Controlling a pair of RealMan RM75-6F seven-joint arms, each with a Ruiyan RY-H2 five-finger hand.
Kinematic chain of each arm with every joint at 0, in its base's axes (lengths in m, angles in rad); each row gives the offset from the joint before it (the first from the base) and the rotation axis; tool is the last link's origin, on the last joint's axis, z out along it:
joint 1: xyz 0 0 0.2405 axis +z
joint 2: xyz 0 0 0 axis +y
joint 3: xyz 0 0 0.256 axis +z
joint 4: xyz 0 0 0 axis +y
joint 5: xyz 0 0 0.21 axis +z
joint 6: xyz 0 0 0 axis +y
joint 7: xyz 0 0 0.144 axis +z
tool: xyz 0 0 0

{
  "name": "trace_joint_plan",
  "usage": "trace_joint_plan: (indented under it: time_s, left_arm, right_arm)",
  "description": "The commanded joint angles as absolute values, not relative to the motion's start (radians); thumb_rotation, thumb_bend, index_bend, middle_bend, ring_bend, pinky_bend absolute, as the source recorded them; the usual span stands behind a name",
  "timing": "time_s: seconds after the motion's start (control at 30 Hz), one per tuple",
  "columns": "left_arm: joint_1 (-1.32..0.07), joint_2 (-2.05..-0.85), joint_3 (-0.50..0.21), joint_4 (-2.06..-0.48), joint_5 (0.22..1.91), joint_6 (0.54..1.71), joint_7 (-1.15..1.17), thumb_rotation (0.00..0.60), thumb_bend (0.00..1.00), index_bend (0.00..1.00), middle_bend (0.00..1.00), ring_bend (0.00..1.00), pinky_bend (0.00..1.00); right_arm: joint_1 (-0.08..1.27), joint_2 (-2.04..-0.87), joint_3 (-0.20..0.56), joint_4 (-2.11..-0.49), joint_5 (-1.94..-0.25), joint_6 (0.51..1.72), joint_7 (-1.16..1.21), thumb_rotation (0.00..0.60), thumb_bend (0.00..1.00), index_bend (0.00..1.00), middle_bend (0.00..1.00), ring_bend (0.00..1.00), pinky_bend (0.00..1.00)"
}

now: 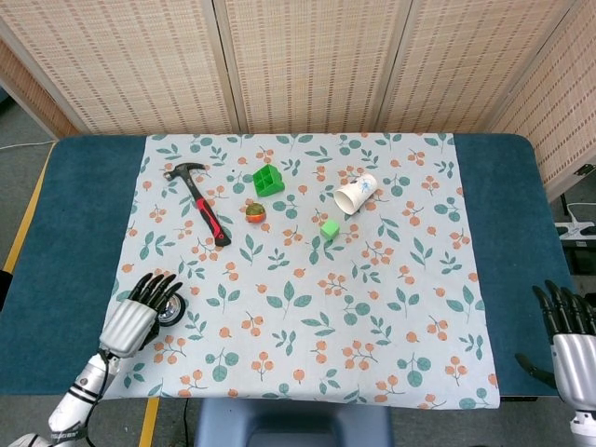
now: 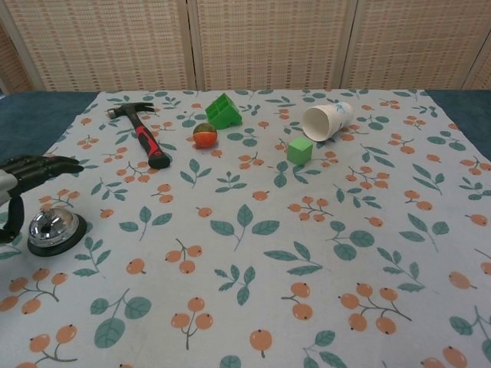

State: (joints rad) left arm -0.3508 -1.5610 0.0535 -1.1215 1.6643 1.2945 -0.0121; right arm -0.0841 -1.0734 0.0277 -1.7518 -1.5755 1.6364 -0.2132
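My left hand (image 1: pixel 138 311) hovers over the silver desk bell (image 2: pixel 52 228) at the near left of the cloth, fingers spread and holding nothing; in the chest view the left hand (image 2: pixel 27 176) hangs just above the bell. In the head view the bell (image 1: pixel 171 315) is mostly hidden under the fingers. My right hand (image 1: pixel 568 331) stays off the cloth at the near right, fingers apart and empty. Farther back lie a hammer (image 1: pixel 204 206) with a red and black handle, a green slotted block (image 1: pixel 268 180), an orange-green ball (image 1: pixel 255 211), a green cube (image 1: pixel 330 228) and a tipped white paper cup (image 1: pixel 356 194).
A floral cloth (image 1: pixel 307 307) covers a blue table (image 1: pixel 65 214). Woven screens (image 1: pixel 307 56) stand behind it. The small objects cluster in the far half of the cloth.
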Motion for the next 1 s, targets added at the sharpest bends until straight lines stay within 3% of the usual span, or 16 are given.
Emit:
trace_joint_plan:
  time_s: [0.03, 0.4, 0.5, 0.63, 0.83, 1.0]
  left_arm:
    - [-0.373, -1.663, 0.068, -0.997, 1.672, 1.258, -0.092, 0.600, 1.00, 0.00, 0.00, 0.00, 0.04]
    - [-0.384, -1.774, 0.099, -0.814, 1.650, 1.159, -0.190, 0.600, 1.00, 0.00, 0.00, 0.00, 0.04]
    - [-0.380, -1.768, 0.097, -0.813, 1.664, 1.212, -0.194, 0.600, 1.00, 0.00, 0.00, 0.00, 0.04]
    - [-0.372, -1.703, 0.087, -0.903, 1.703, 1.345, -0.167, 0.600, 1.00, 0.00, 0.00, 0.00, 0.05]
    - [-0.334, -1.515, 0.090, -1.116, 1.769, 1.533, -0.057, 0.600, 1.00, 0.00, 0.00, 0.00, 0.08]
    - [-0.308, -1.434, 0.088, -1.203, 1.721, 1.519, -0.054, 0.600, 0.99, 0.00, 0.00, 0.00, 0.10]
  right_arm:
    - [-0.085, -1.079, 0.034, -1.748, -1.571, 1.643, -0.218, 0.600, 0.02, 0.00, 0.00, 0.00, 0.08]
    - [-0.087, -1.076, 0.028, -1.747, -1.581, 1.644, -0.211, 0.600, 0.02, 0.00, 0.00, 0.00, 0.08]
    - [-0.086, -1.075, 0.027, -1.747, -1.583, 1.641, -0.211, 0.600, 0.02, 0.00, 0.00, 0.00, 0.08]
    - [-0.086, -1.074, 0.028, -1.749, -1.584, 1.643, -0.206, 0.600, 0.02, 0.00, 0.00, 0.00, 0.08]
    - [-0.084, -1.074, 0.032, -1.751, -1.575, 1.638, -0.208, 0.600, 0.02, 0.00, 0.00, 0.00, 0.08]
    - [-0.086, -1.080, 0.027, -1.747, -1.583, 1.641, -0.216, 0.600, 0.02, 0.00, 0.00, 0.00, 0.08]
